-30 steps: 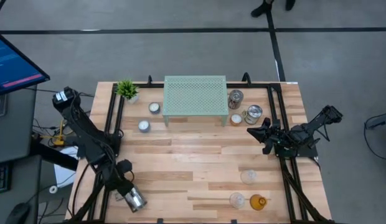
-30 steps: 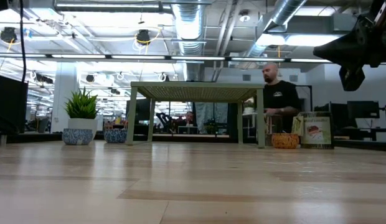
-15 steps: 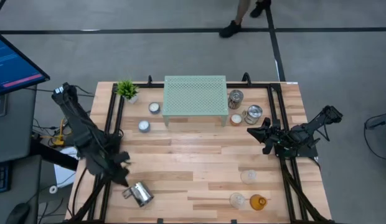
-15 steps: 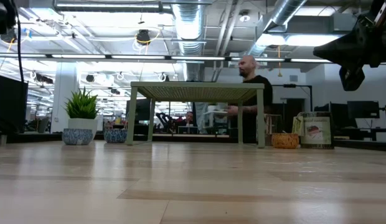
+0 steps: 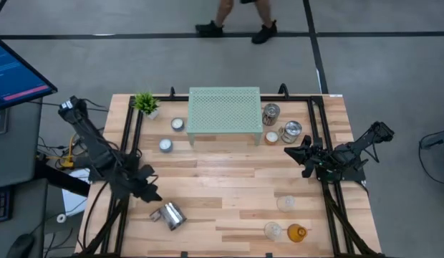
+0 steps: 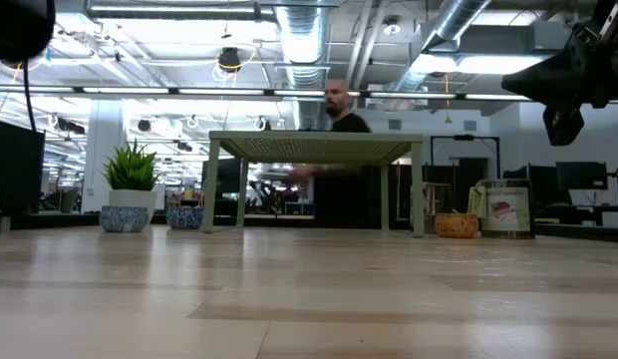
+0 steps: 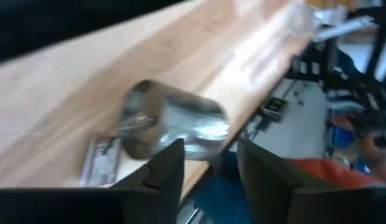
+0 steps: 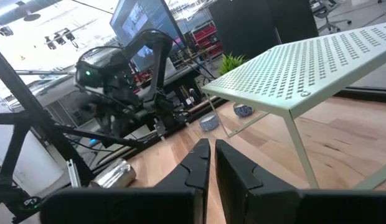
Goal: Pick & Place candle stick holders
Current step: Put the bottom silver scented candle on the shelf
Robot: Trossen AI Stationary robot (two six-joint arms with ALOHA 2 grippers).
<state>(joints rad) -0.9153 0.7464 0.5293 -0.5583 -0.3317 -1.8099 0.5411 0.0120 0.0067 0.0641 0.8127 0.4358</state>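
Left tool (image 5: 152, 195) hangs over the bench's (image 5: 222, 179) near-left part, fingers parted and holding nothing; just beside it a silvery jar (image 5: 170, 215) lies tipped on its side on the wood; right tool (image 5: 292, 153) waits pinched shut, empty, beside the mesh stand (image 5: 224, 111).

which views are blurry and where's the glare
Left wrist view: the silver jar on its side is smeared. Low view: the person walking behind the green stand is blurred; bright ceiling lights glare. High view: sharp, evenly lit.
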